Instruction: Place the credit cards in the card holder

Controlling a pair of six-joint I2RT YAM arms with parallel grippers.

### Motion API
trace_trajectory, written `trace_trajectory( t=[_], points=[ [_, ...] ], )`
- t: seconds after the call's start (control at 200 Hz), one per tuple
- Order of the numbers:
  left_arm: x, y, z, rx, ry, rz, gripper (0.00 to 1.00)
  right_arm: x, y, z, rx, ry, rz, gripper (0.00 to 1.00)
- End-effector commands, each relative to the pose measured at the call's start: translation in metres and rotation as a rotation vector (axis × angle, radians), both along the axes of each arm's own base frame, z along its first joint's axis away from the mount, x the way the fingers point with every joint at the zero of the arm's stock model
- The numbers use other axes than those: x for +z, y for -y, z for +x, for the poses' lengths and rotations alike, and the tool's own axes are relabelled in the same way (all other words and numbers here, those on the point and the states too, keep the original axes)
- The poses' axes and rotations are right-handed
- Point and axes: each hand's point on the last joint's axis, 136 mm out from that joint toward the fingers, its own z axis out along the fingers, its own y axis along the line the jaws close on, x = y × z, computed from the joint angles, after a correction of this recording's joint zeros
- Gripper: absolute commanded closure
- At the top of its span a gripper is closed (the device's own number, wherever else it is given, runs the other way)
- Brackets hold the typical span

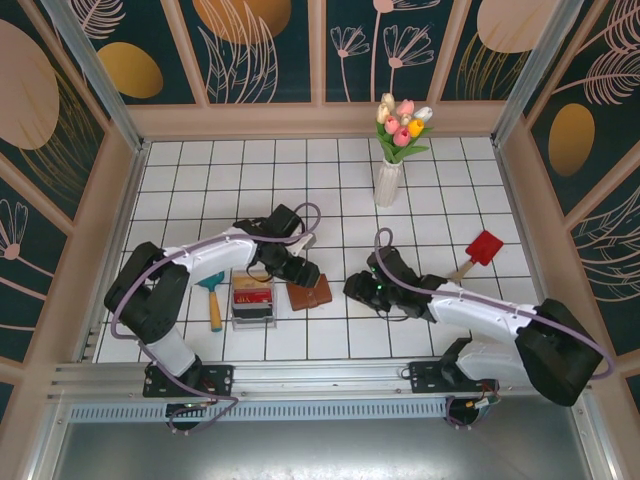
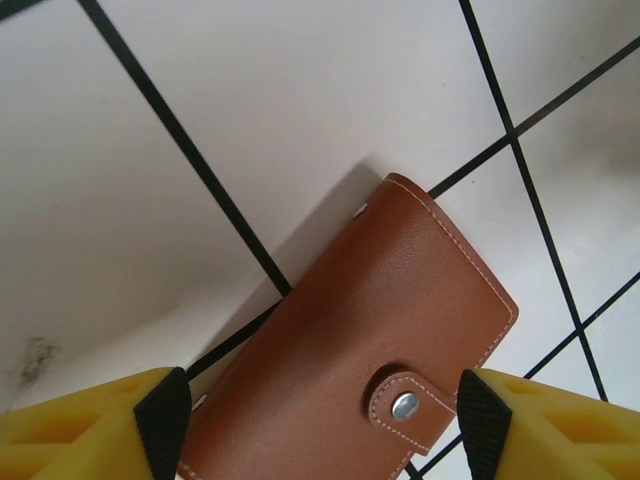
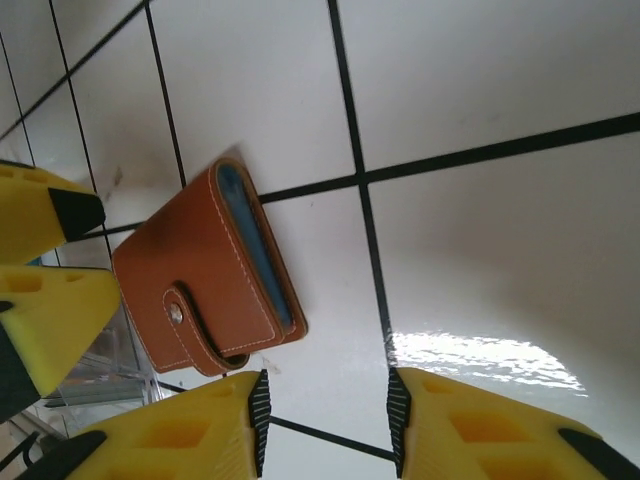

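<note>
The camera on your left gripper (image 2: 325, 430) gives you the card holder (image 2: 390, 300) as a closed brown face, with the clasp tab (image 2: 412, 400) and its metal snap. The camera on your right gripper (image 3: 328, 420) adds a blue-grey band of inner pockets along one end of the folded leather. It also shows the left gripper's yellow fingers (image 3: 45, 215) at the holder's far side. The overhead camera shows you the credit cards (image 1: 252, 294), red and dark, stacked in a clear box (image 1: 252, 318) just beside the left gripper, on the side away from the right arm.

The card holder lies flat on the white tiled table (image 3: 480, 80). In the left wrist view its long axis runs diagonally, from between the fingers out ahead and to the right. The clasp tab folds over the long edge near the finger at the right of that view.

Your left gripper's jaws stand wide, one finger on either side of the holder's near end, and you cannot tell whether the pads touch the leather. Your right gripper's jaws are apart with bare tile between them, gripping nothing. The card holder lies ahead and to the left of them, clear of both fingers.
</note>
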Motion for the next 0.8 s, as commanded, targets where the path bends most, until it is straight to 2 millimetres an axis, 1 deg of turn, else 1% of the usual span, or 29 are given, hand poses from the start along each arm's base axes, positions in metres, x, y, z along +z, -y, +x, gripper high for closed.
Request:
trace_trajectory(
  t=[0.0,0.07,0.145,0.245,0.315,0.375,0.455,0.515,0.586,0.686,0.781,0.796],
  points=[
    [-0.018,-0.006,-0.019,-0.036,-0.080,0.049,0.27,-0.003,-0.013,-0.003,-0.002,-0.017,0.058,0.62],
    [-0.028,-0.009,-0.023,-0.031,-0.106,0.065,0.26,-0.009,-0.017,-0.007,0.019,-0.036,0.051,0.63],
    [-0.035,-0.009,-0.025,-0.037,-0.119,0.079,0.25,-0.013,-0.022,-0.011,0.050,-0.052,0.057,0.63],
    [-0.035,0.001,-0.028,-0.049,-0.136,0.048,0.26,-0.017,-0.026,-0.015,0.076,-0.063,0.063,0.64],
    [-0.034,0.009,-0.033,-0.068,-0.158,0.027,0.30,-0.022,-0.023,-0.016,0.074,-0.075,0.043,0.66],
    [-0.032,0.016,-0.039,-0.085,-0.181,0.001,0.38,-0.026,-0.019,-0.017,0.063,-0.085,0.029,0.69],
    [-0.028,0.026,-0.045,-0.091,-0.206,-0.043,0.52,-0.026,-0.017,-0.018,0.054,-0.083,0.040,0.72],
    [-0.024,0.034,-0.047,-0.086,-0.210,-0.072,0.60,-0.028,-0.013,-0.017,0.040,-0.086,0.040,0.73],
    [-0.018,0.042,-0.045,-0.067,-0.198,-0.099,0.71,-0.030,-0.008,-0.016,0.022,-0.094,0.039,0.74],
    [-0.008,0.054,-0.040,-0.017,-0.189,-0.163,0.82,-0.031,-0.004,-0.014,0.010,-0.100,0.050,0.74],
    [0.002,0.063,-0.033,0.038,-0.179,-0.229,0.90,-0.029,-0.001,-0.011,0.005,-0.092,0.043,0.74],
    [-0.003,0.060,-0.037,0.049,-0.191,-0.225,0.92,-0.029,0.000,-0.010,0.004,-0.092,0.037,0.74]
  ],
)
